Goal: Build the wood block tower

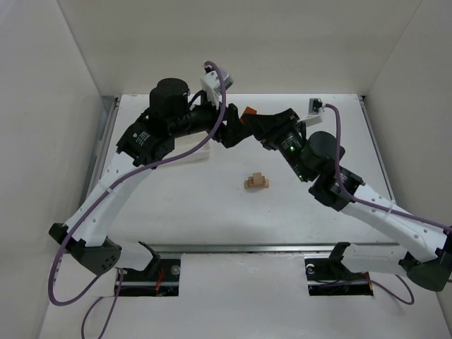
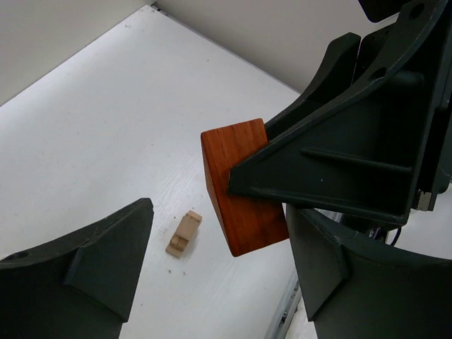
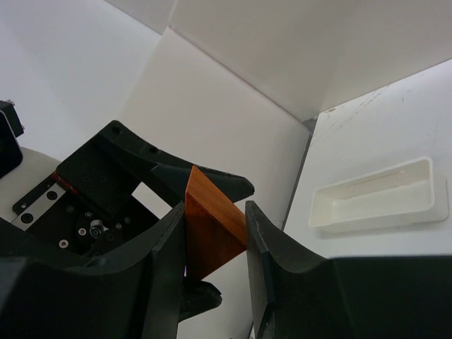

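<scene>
Pinching the orange-red wedge (image 2: 251,226) tight in the right gripper (image 3: 215,215), up off the table (image 1: 212,212). Left gripper (image 2: 219,205) spread wide just beside it. Tan blocks (image 1: 256,181) stacked mid-table.

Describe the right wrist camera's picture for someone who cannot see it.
The right tool pinches an orange-red wooden wedge, seen close up. The left tool stands open just behind it, and a long white tray lies on the table to the right.
</scene>
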Controlling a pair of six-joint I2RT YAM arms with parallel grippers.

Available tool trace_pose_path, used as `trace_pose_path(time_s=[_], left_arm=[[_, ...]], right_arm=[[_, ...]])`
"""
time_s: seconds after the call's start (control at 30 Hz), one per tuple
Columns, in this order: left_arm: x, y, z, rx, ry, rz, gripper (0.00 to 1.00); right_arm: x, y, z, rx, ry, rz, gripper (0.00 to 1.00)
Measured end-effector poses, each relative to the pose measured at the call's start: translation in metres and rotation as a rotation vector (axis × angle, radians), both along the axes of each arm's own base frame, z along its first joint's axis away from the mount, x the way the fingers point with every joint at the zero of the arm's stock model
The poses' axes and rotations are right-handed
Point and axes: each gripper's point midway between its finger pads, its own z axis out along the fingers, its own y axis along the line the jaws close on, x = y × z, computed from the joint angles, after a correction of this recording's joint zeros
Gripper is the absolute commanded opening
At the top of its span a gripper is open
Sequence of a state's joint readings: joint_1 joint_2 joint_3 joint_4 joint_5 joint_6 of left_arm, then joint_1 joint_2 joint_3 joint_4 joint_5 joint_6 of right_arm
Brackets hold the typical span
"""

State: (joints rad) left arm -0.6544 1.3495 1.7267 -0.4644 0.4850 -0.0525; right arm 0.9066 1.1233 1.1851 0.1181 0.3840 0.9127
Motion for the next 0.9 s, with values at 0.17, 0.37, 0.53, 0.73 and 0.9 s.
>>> trace_pose_path(time_s=[0.17,0.37,0.53,0.73,0.9], left_arm=[[-0.001,0.0,-0.006,0.008,0.035,0.004,0.55],[0.0,-0.003,-0.016,0.024,0.08,0.0,0.34],[-0.001,-0.003,-0.019,0.028,0.097,0.006,0.16],[-0.001,-0.003,-0.021,0.031,0.109,0.012,0.0],[-0.001,-0.002,-0.022,0.033,0.114,0.019,0.0]], right_arm=[[0.004,0.003,-0.005,-0.014,0.014,-0.027,0.0],[0.01,0.003,-0.015,-0.051,0.03,-0.065,0.0],[0.01,0.004,-0.018,-0.064,0.037,-0.075,0.0],[0.01,0.004,-0.019,-0.07,0.039,-0.083,0.0],[0.01,0.004,-0.02,-0.074,0.039,-0.085,0.12]])
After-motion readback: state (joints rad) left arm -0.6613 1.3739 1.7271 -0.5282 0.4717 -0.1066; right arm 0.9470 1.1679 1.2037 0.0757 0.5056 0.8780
